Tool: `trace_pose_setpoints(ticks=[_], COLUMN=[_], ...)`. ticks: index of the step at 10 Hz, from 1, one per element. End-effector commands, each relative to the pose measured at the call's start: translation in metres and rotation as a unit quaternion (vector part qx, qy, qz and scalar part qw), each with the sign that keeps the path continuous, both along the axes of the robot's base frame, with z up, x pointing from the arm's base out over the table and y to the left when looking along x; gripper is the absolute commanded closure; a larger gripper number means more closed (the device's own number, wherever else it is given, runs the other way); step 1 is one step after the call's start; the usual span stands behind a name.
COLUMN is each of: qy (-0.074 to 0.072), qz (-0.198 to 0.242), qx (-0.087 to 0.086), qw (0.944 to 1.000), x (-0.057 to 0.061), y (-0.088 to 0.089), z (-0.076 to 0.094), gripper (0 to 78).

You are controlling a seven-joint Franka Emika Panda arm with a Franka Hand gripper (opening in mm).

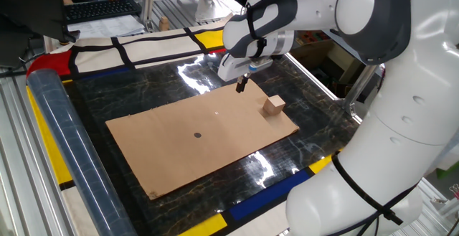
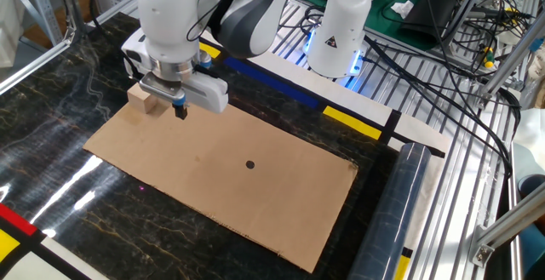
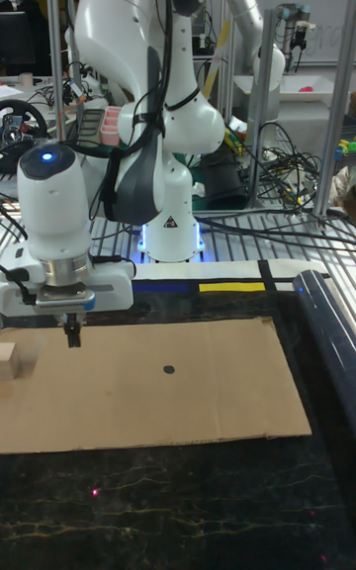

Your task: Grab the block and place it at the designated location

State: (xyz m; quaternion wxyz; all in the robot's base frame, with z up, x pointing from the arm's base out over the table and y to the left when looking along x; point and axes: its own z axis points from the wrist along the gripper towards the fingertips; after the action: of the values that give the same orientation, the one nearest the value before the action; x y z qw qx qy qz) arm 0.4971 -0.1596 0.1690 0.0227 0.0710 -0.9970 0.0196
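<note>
The block [image 1: 272, 106] is a small tan wooden cube standing on the brown cardboard sheet [image 1: 172, 157] near its right corner; it also shows in the other fixed view [image 2: 145, 101] and at the left edge of the tall view [image 3: 8, 360]. The designated location [image 1: 198, 135] is a small black dot near the sheet's middle [image 2: 249, 164] [image 3: 168, 369]. My gripper [image 1: 241, 85] hangs well above the sheet, left of the block and apart from it, its dark fingers pressed together with nothing between them [image 2: 180, 112] [image 3: 73, 334].
A long clear plastic-wrapped roll [image 1: 61, 150] lies along one side of the table [image 2: 387, 212]. A tiny white speck [image 1: 216, 112] marks the cardboard. Dark marble-look tabletop [image 1: 143, 85] with yellow, blue and black tape borders surrounds the sheet. A second robot base [image 2: 341, 33] stands behind.
</note>
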Motion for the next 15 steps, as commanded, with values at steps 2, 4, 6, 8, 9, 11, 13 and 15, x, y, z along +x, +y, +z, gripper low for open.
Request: trace_pose_setpoints(ticks=[2, 4, 6, 8, 9, 11, 13, 15], qy=[0.005, 0.003, -0.002, -0.009, -0.013, -0.018, -0.022, -0.018], qz=[0.012, 0.005, 0.015, 0.022, 0.028, 0.038, 0.036, 0.040], qx=[-0.002, -0.041, -0.030, -0.020, -0.019, -0.010, -0.003, -0.009], qw=[0.9999, 0.9992, 0.9994, 0.9995, 0.9993, 0.9991, 0.9991, 0.9990], x=[0.001, 0.001, 0.001, 0.001, 0.002, 0.006, 0.009, 0.010], y=[0.000, 0.000, 0.000, 0.000, -0.003, -0.022, -0.044, -0.064], z=[0.001, 0.001, 0.001, 0.001, -0.001, -0.010, -0.016, -0.010], gripper=[77.6, 77.6, 77.6, 77.6, 77.6, 77.6, 77.6, 77.6])
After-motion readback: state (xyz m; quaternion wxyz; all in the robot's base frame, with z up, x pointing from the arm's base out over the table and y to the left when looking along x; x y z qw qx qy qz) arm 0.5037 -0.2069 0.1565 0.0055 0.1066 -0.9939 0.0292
